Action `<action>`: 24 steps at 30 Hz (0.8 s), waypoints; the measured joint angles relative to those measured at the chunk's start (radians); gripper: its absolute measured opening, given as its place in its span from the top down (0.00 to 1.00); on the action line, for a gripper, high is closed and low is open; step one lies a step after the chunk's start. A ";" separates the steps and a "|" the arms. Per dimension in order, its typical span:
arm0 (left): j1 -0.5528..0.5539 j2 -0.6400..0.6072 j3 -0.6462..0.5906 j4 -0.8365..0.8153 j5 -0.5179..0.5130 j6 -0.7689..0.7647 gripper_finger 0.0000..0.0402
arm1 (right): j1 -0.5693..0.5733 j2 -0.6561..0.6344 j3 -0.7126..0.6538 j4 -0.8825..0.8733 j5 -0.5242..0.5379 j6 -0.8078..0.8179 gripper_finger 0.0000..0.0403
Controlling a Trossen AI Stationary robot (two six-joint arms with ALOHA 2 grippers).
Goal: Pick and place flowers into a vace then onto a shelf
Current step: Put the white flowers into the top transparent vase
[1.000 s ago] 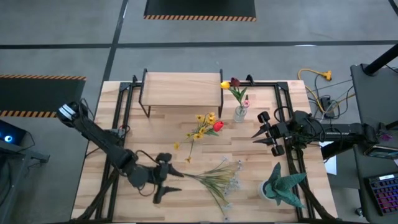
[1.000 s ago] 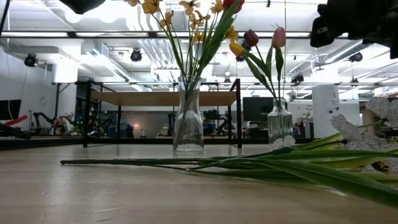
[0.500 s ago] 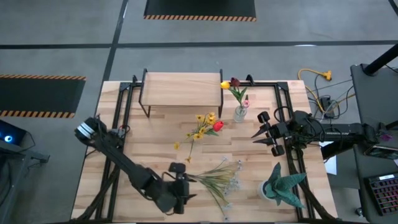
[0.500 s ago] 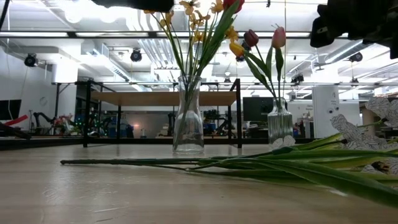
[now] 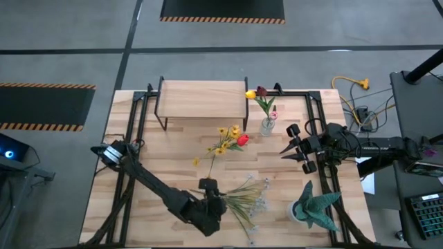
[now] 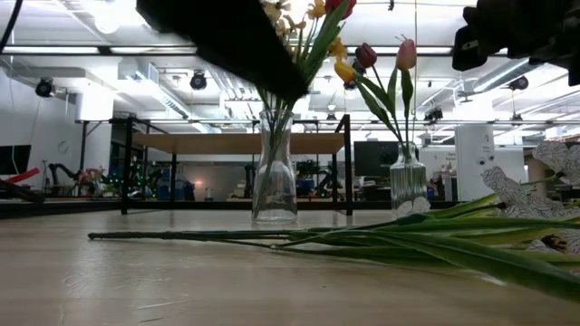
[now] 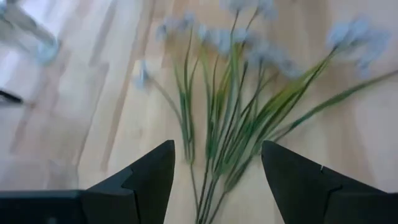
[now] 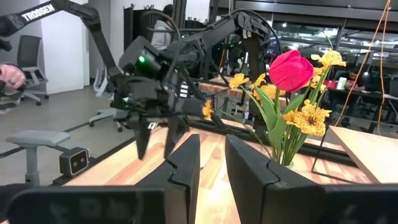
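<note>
A loose bunch of flowers [image 5: 243,196] with green stems and small white blossoms lies flat on the table near its front edge. My left gripper [image 5: 216,207] hangs open just above the stem end [image 7: 214,134], one finger to each side, tipped downward. It touches nothing that I can see. A glass vase [image 6: 275,181] with yellow flowers and a red one stands mid-table. A second vase [image 5: 266,126] with tulips stands beside the shelf [image 5: 202,100]. My right gripper [image 5: 285,146] waits at the right, level, its fingers a narrow gap apart and holding nothing.
A teal spiky potted plant [image 5: 315,207] stands at the front right corner. Black frame rails [image 5: 322,138] run along both sides of the table. Bare wood lies in front of the shelf and at the front left.
My left gripper has swung toward the table's right edge and sunk, tipping over so that it points down at the lying bunch's stems. Its fingers stay as wide apart as before. The flowers have not moved.
</note>
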 joint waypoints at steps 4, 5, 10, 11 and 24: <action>0.029 0.001 -0.052 0.000 0.075 -0.071 0.44 | 0.000 0.000 0.000 -0.001 0.000 -0.001 0.82; 0.035 0.001 -0.067 0.000 0.093 -0.080 0.44 | 0.000 0.000 0.000 -0.001 0.000 -0.001 0.82; 0.055 0.001 -0.159 0.057 0.169 -0.085 0.44 | 0.000 0.001 0.000 -0.003 0.000 -0.002 0.81; 0.056 0.001 -0.177 0.077 0.170 -0.086 0.44 | 0.000 0.001 0.000 -0.004 0.000 -0.002 0.81; 0.095 -0.001 -0.295 0.234 0.230 -0.088 0.47 | 0.000 0.001 0.000 -0.003 0.000 -0.003 0.84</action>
